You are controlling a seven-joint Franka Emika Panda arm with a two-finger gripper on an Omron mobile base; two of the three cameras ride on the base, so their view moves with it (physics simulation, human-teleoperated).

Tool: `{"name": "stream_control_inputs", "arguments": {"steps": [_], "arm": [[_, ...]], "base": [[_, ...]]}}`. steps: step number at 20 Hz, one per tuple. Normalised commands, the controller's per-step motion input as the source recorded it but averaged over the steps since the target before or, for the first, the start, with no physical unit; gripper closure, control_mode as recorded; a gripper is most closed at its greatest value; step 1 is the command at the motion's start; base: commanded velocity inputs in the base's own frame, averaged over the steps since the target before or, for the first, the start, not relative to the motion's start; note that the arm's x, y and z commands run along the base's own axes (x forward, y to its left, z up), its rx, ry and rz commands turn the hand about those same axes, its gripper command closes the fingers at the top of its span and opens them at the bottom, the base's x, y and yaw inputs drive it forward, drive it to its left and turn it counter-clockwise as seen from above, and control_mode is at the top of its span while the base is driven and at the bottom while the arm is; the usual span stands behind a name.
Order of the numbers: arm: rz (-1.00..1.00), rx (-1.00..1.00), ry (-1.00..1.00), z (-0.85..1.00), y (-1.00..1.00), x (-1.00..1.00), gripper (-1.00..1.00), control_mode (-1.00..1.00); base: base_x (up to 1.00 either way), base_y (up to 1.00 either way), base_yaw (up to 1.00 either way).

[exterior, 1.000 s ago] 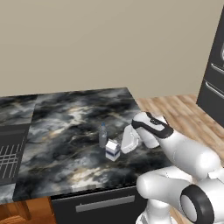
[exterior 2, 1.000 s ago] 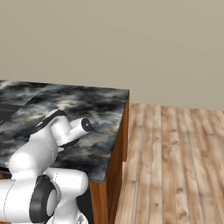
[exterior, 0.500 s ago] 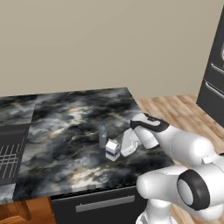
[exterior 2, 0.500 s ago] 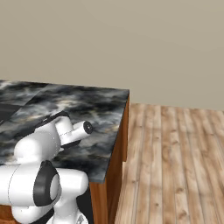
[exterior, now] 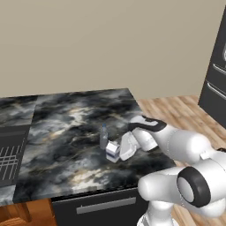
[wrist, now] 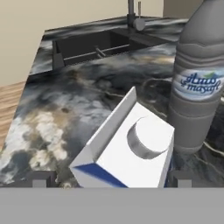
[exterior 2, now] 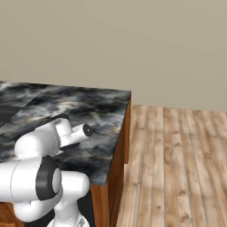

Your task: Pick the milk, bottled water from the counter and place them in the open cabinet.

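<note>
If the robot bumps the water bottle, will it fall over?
Probably, yes. The water bottle is tall and slim on a small base, so a nudge near its top could tip it. Being round, it would likely roll on the smooth counter. The milk carton right beside it might stop it.

arm [exterior: 176,143] lowered and stretched flatter over near right part of counter [exterior: 66,132] than a second ago; hand edged slightly closer to milk [exterior: 113,151]. in right base view, elbow rose higher, forearm [exterior 2: 73,133] now seen nearer counter surface.
</note>
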Motion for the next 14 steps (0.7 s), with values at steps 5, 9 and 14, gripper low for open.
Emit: {"name": "stream_control_inputs", "arguments": {"steps": [5,9,14], "arm": [[0.01,0.00,0.00,-0.14,0.24,-0.03,-1.00,-1.00],[0.00,0.00,0.00,-0.14,0.08,0.00,-1.00,-1.00],[0.00,0.01,-0.01,-0.02,0.00,-0.02,-1.00,-1.00]], "base": [[0.00,0.00,0.00],[0.00,0.00,0.00],[0.00,0.00,0.00]]}}
